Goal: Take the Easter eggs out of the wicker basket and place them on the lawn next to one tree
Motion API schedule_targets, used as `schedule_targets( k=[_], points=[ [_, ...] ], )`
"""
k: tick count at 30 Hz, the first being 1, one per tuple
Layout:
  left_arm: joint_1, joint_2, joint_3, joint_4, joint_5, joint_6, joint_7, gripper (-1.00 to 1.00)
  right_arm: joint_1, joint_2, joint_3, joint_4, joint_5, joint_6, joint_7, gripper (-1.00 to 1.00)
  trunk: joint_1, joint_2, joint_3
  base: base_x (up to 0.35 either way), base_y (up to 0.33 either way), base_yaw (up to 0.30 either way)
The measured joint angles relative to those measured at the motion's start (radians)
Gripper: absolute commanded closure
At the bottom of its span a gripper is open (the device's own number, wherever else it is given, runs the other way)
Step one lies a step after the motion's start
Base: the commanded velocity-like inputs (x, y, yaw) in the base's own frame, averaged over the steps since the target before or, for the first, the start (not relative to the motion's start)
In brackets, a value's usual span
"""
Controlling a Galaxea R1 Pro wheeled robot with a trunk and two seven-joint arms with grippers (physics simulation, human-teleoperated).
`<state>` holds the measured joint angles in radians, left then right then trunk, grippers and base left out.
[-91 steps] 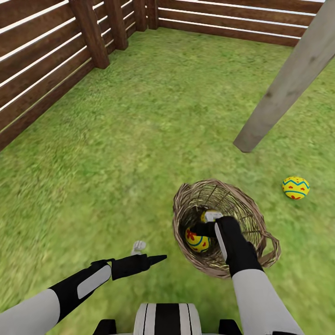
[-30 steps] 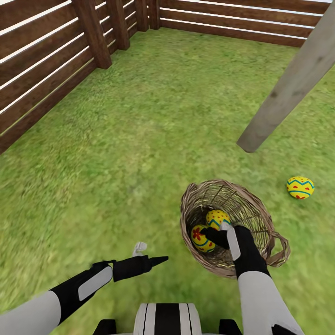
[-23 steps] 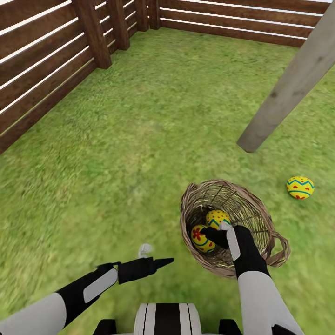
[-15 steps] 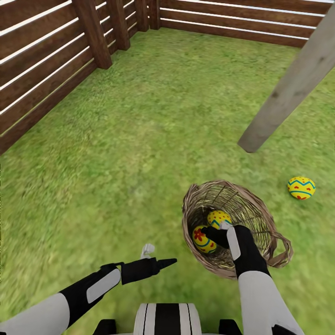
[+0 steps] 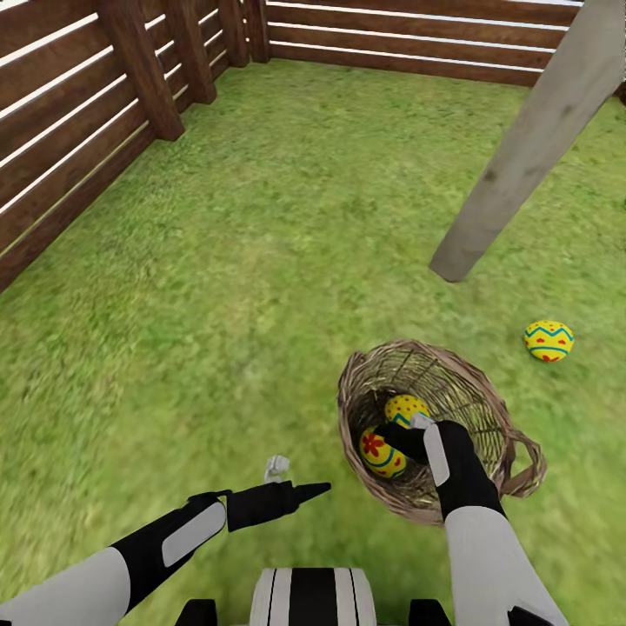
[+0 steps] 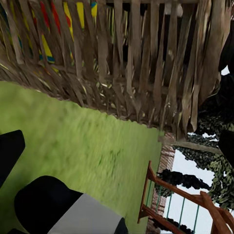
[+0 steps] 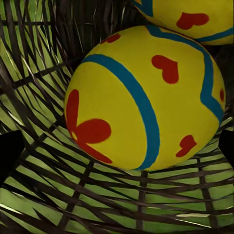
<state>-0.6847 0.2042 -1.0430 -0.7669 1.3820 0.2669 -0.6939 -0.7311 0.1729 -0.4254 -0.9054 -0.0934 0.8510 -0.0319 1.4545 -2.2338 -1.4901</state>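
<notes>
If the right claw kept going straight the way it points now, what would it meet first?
Most likely the flower-painted egg lying low in the wicker basket: the right wrist view has it dead ahead and close, a second egg beside it. The right claw is already inside the rim; exact depth is unclear.

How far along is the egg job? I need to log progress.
Done: one egg lies on the lawn near the tree trunk. In hand: the right gripper reaches into the wicker basket, above a flowered egg. Left: two eggs remain inside, the other beside it. The left gripper hovers outside.
</notes>
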Motion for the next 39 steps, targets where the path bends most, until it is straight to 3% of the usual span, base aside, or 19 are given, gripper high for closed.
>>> schedule_targets(
  k=[19,39],
  points=[
    [0.0,-0.001,0.0,0.002,-0.001,0.0,0.003,-1.0,0.0,0.001,0.002,0.001,0.0,0.001,0.001,-1.0,0.0,0.0,0.0,0.019,0.07,-0.009],
    [0.0,-0.018,-0.002,0.003,-0.006,0.001,0.005,-1.0,0.0,0.0,0.003,-0.003,0.0,0.001,0.001,-1.0,0.0,0.0,0.009,0.043,0.165,-0.175]
  ],
)
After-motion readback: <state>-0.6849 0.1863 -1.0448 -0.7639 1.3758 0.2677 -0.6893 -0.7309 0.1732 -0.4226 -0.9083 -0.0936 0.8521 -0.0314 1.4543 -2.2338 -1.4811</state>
